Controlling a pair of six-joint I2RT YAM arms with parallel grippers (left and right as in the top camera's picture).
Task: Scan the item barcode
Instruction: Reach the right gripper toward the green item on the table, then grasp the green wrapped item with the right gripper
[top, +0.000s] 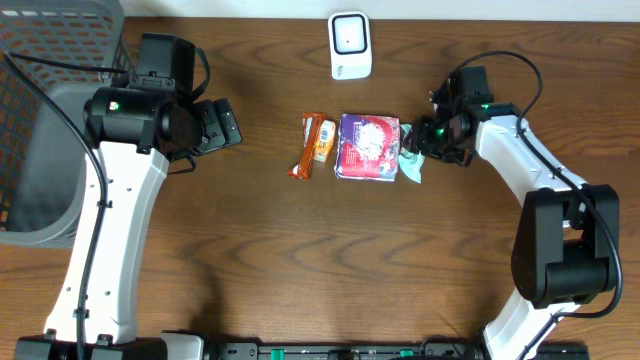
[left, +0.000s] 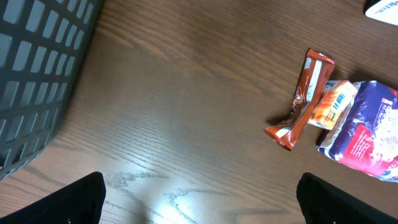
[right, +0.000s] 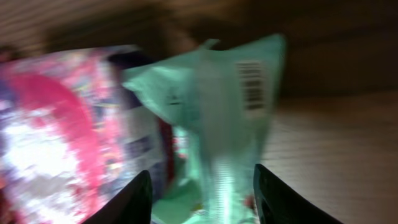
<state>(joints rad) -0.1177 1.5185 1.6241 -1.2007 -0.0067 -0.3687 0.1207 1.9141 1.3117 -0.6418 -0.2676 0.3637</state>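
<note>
Right claw (right: 202, 180) is partly closed with a finger on either side of the mint-green packet (top: 411, 166), whose barcode faces the wrist camera; the blur leaves it unclear whether the fingers actually grip it. The packet lies on the bench (top: 250, 250), touching the right edge of the purple pouch (top: 367, 146), below the white scanner (top: 350, 45). Left claw (left: 202, 180) is fully open and empty above bare bench, between the grey basket (top: 40, 60) and the snack bars (top: 318, 145).

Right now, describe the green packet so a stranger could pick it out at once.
Find the white scanner at the table's far edge; a row of snack packs lies before it. The mint-green packet ends the row beside the right gripper, against the purple bag: the only pale green one.
</note>
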